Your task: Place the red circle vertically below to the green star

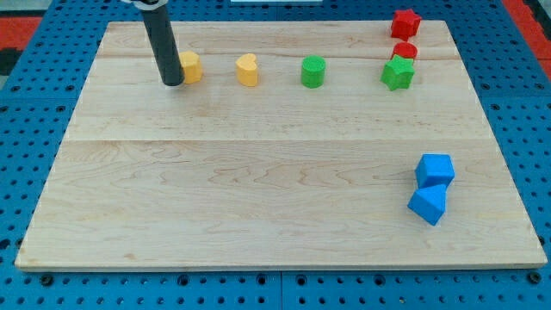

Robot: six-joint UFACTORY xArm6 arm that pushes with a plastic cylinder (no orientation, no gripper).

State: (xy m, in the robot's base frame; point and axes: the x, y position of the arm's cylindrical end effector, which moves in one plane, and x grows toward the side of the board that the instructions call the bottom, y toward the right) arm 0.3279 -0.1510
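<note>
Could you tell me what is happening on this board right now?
A robot arm's rod is resting with my tip against the yellow block at the view's top left. The red circle it should move sits far to the view's right, touching the top of the green star, so it is not yet below the star.

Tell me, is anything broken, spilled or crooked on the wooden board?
Nothing looks broken or spilled. The only odd bit: the red circle sits jammed against the top of the green star, on the wrong side for the task. The two blue blocks also touch. My tip rests beside the leftmost yellow block.
</note>
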